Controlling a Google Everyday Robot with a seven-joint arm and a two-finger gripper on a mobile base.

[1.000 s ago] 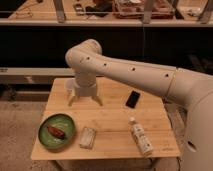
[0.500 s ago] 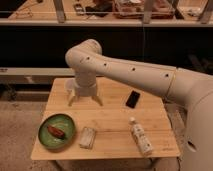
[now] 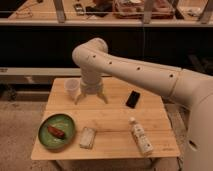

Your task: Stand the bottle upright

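The bottle (image 3: 141, 135) lies on its side at the front right of the wooden table (image 3: 115, 112), white cap toward the back, pale label along its body. My gripper (image 3: 90, 100) hangs over the back left part of the table, its two pale fingers (image 3: 78, 97) pointing down and spread apart with nothing between them. It is well to the left of and behind the bottle. The white arm reaches in from the right and arches over the table.
A white cup (image 3: 72, 88) stands just left of the gripper. A black phone (image 3: 132, 99) lies behind the bottle. A flat pale packet (image 3: 88, 137) lies at the front middle. A green plate (image 3: 57, 131) with a red item sits front left. A dark counter runs behind.
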